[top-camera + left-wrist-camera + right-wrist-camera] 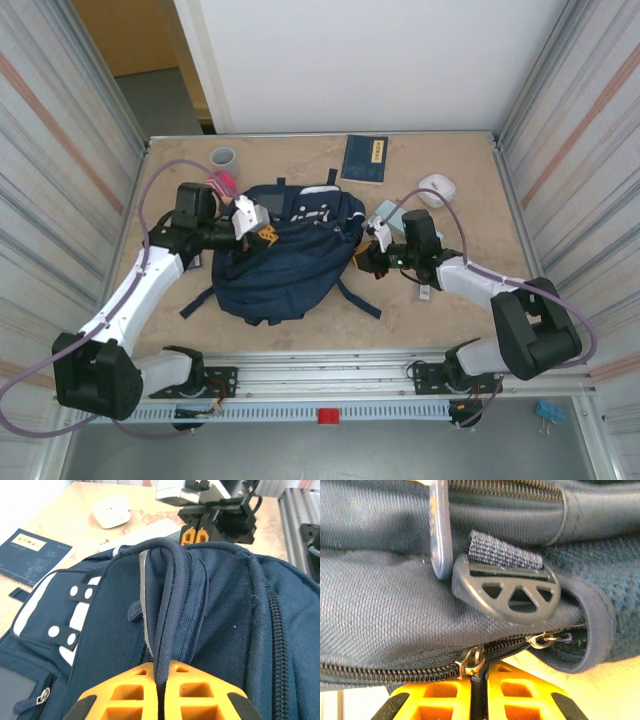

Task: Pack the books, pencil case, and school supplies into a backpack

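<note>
Top view, backpacks: one backpack (285, 262), navy, lying flat in the middle of the tabletop (450, 310) between the two arms.
Top view, books: one book (364, 158), dark navy with gold lettering, flat near the far edge and apart from the backpack.
Top view, other things: one grey cup (223, 157) at far left. One pink object (224, 184) just beside it. One white case (437, 189) at far right. One pale teal flat item (386, 212) beside the bag's right side.
Top view, left fingers (265, 237): on the bag's upper left part.
Top view, right fingers (360, 260): at the bag's right edge.
Left wrist view, left fingers (130, 690): two orange pads pressed together, clamped on a rounded fold of the backpack (225, 605).
Left wrist view, white dots: four, on the bag's white patch.
Left wrist view, beyond the bag: one book (32, 555), one white case (112, 511), and the right fingers (189, 534) meeting the far side of the bag.
Right wrist view, right fingers (520, 695): two orange pads close together, with only a thin dark slit between them.
Right wrist view, zip pulls: three. One zip pull (470, 664) sits at the top of the slit and seems to be pinched there. A second zip pull (547, 639) lies free to the right.
Right wrist view, buckles: one grey buckle (507, 592) on a webbing strap (502, 552), resting against the backpack (385, 615).
</note>
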Available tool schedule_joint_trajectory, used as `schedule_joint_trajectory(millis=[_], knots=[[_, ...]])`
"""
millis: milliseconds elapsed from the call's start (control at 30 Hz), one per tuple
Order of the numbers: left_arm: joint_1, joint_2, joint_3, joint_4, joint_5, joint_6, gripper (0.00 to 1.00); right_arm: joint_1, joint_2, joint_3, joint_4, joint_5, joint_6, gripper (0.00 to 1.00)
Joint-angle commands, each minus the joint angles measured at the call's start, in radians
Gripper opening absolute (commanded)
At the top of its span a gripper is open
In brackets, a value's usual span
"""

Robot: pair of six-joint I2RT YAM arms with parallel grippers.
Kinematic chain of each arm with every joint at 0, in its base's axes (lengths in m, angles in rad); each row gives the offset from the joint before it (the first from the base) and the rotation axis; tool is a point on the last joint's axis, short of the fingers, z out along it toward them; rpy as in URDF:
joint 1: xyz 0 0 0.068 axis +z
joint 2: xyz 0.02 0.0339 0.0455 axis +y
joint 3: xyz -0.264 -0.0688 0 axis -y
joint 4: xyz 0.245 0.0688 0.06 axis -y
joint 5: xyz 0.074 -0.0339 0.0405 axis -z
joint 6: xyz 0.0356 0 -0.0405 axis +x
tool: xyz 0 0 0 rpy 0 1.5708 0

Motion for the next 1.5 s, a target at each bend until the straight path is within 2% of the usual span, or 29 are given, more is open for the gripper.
schedule_joint_trajectory(millis=[0, 100, 200, 300, 433, 567, 633, 867, 900, 1000, 1167, 1267, 1400, 1467], knots=[[-0.066, -0.031, -0.012, 0.139, -0.244, -0.092, 0.0, 0.039, -0.057, 0.056, -0.109, -0.019, -0.01, 0.0], [-0.119, -0.02, -0.023, 0.172, -0.392, -0.141, 0.0, 0.067, -0.069, 0.081, -0.172, -0.006, -0.009, 0.0], [-0.125, -0.01, -0.041, 0.222, -0.464, -0.206, 0.0, 0.094, -0.077, 0.108, -0.232, -0.008, -0.006, 0.0], [-0.125, -0.018, -0.056, 0.248, -0.412, -0.205, 0.0, 0.098, -0.077, 0.116, -0.253, -0.054, 0.015, 0.04], [-0.125, -0.031, -0.065, 0.257, -0.327, -0.174, 0.0, 0.061, -0.056, 0.112, -0.226, -0.13, 0.065, 0.15], [-0.125, -0.046, -0.069, 0.263, -0.244, -0.153, 0.0, 0.026, -0.029, 0.112, -0.173, -0.205, 0.11, 0.16], [-0.124, -0.056, -0.07, 0.265, -0.224, -0.151, 0.0, 0.019, -0.017, 0.112, -0.157, -0.226, 0.121, 0.18], [-0.116, -0.08, -0.079, 0.279, -0.206, -0.153, 0.0, 0.001, 0.007, 0.119, -0.149, -0.262, 0.128, 0.34], [-0.116, -0.081, -0.079, 0.28, -0.205, -0.153, 0.0, -0.003, 0.007, 0.117, -0.146, -0.261, 0.129, 0.33], [-0.114, -0.083, -0.079, 0.281, -0.205, -0.158, 0.0, -0.016, 0.005, 0.111, -0.135, -0.246, 0.137, 0.19], [-0.114, -0.081, -0.085, 0.296, -0.229, -0.181, 0.0, -0.037, -0.009, 0.101, -0.123, -0.216, 0.154, 0.01], [-0.113, -0.078, -0.092, 0.32, -0.298, -0.233, 0.0, -0.037, -0.026, 0.094, -0.126, -0.205, 0.155, 0.0], [-0.117, -0.071, -0.111, 0.369, -0.47, -0.346, 0.0, -0.023, -0.065, 0.097, -0.154, -0.173, 0.163, 0.0], [-0.122, -0.066, -0.117, 0.379, -0.521, -0.38, 0.0, -0.005, -0.091, 0.098, -0.168, -0.151, 0.162, 0.0]])
